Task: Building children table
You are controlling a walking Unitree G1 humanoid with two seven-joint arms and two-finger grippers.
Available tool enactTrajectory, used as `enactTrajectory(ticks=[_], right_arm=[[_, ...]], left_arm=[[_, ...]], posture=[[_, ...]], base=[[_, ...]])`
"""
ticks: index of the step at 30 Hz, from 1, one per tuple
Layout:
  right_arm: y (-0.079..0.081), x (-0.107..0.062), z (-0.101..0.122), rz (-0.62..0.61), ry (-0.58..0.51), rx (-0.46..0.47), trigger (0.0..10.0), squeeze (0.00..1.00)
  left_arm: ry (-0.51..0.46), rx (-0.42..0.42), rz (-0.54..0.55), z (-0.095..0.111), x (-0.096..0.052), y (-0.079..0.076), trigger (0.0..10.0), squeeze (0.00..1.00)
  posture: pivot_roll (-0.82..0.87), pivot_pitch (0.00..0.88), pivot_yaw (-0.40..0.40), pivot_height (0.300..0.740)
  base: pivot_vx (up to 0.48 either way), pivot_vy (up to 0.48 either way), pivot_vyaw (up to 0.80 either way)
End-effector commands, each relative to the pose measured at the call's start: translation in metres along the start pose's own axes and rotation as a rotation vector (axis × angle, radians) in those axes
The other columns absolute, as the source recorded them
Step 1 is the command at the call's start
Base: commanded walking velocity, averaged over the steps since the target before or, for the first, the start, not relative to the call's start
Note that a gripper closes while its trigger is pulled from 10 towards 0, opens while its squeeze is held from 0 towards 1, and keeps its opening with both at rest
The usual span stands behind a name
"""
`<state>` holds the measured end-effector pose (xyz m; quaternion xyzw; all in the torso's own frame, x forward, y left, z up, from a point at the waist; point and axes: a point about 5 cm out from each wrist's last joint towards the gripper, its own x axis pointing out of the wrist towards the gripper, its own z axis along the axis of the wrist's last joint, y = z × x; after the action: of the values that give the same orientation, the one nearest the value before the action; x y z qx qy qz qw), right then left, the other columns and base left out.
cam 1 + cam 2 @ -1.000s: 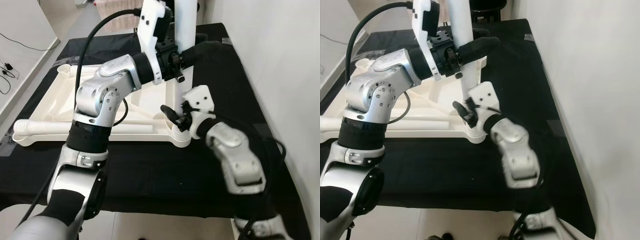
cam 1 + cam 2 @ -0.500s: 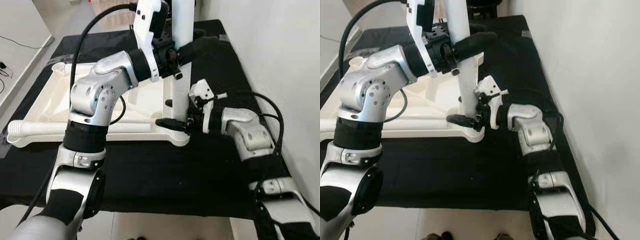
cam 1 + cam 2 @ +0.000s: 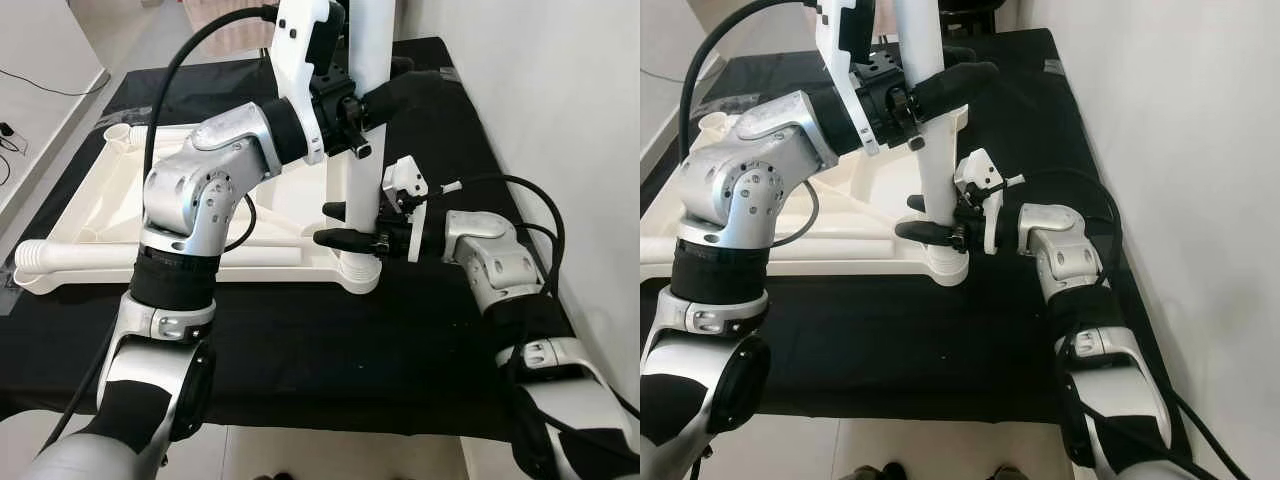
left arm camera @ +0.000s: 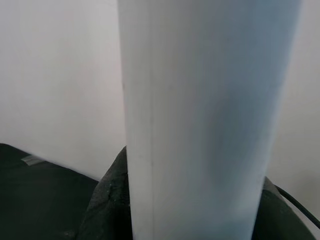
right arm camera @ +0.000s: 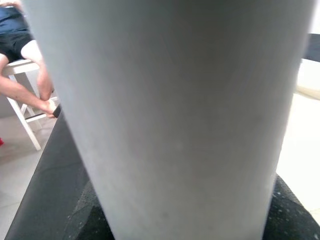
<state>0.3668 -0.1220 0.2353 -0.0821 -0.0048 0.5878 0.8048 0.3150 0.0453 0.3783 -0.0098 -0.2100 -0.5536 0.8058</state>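
A wide black cloth-covered work surface runs along a plain white wall, and on it lies the big white moulded plastic tabletop of the children's table, turned underside up so its ribs and corner sockets face the camera. A loose white tubular plastic leg lies flat along the near edge of that tabletop. At the near right corner a second white cylindrical table leg stands upright, its foot set in the round white corner socket. The left gripper reaches in from the robot's left and is clamped around the upper part of this upright leg, one black finger curving round its far side. The right gripper comes in level from the robot's right and grips the same leg low down, just above the socket, with one finger in front and the other behind. In the right wrist view a person's bare leg shows beside a white stool. No brand name, label or other writing can be read.
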Motion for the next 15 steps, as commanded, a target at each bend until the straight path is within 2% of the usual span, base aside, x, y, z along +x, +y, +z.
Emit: enactTrajectory(ticks=[1,2,5,9,10,11,12,13,14,15], right_arm=[[0.005,0.017,-0.008,0.043,0.012,0.046,0.0,0.0],[0.003,0.015,-0.008,0.023,0.019,0.037,0.0,0.0],[0.001,0.012,-0.01,-0.037,0.031,0.02,0.0,0.0],[0.011,0.009,-0.028,-0.283,0.093,0.045,0.0,0.0],[0.018,0.012,-0.039,-0.452,0.143,0.049,0.0,0.0],[0.018,0.012,-0.039,-0.452,0.143,0.049,0.0,0.0],[0.034,0.01,-0.055,-0.718,0.187,0.128,0.0,0.0],[0.054,0.008,-0.067,-0.854,0.203,0.19,0.0,0.0],[0.066,0.006,-0.071,-0.939,0.196,0.215,0.0,0.0],[0.072,0.006,-0.072,-0.961,0.18,0.223,0.0,0.0]], left_arm=[[0.018,-0.028,-0.133,-0.011,0.019,-0.026,10.0,0.0],[0.01,-0.028,-0.12,-0.01,0.018,-0.026,10.0,1.0],[0.008,-0.033,-0.146,-0.009,0.016,-0.032,10.0,1.0],[0.003,-0.013,-0.088,-0.006,0.011,-0.029,10.0,1.0],[0.002,-0.017,-0.06,-0.005,0.01,-0.024,10.0,1.0],[0.002,-0.017,-0.06,-0.005,0.01,-0.024,10.0,1.0],[-0.001,-0.032,-0.044,-0.004,0.005,-0.018,10.0,0.0],[-0.003,-0.041,-0.025,-0.002,0.0,-0.011,10.0,0.0],[-0.002,-0.046,-0.007,-0.002,-0.006,-0.005,10.0,0.0],[0.0,-0.047,0.004,-0.002,-0.009,-0.001,10.0,0.0]], posture=[[-0.04,0.215,0.084,0.74],[-0.05,0.213,0.084,0.74],[-0.05,0.213,0.079,0.74],[-0.04,0.209,0.056,0.74],[-0.04,0.209,0.055,0.74],[-0.04,0.209,0.055,0.74],[-0.04,0.216,0.058,0.74],[-0.02,0.226,0.065,0.74],[-0.02,0.227,0.074,0.74],[-0.02,0.227,0.074,0.74]], base=[[0.0,0.0,0.0],[0.0,0.0,0.0],[0.0,0.0,0.0],[0.0,0.0,0.0],[0.0,0.0,0.0],[0.0,0.0,0.0],[0.0,0.0,0.0],[0.0,0.0,0.0],[0.0,0.0,0.0],[0.0,0.0,0.0]])
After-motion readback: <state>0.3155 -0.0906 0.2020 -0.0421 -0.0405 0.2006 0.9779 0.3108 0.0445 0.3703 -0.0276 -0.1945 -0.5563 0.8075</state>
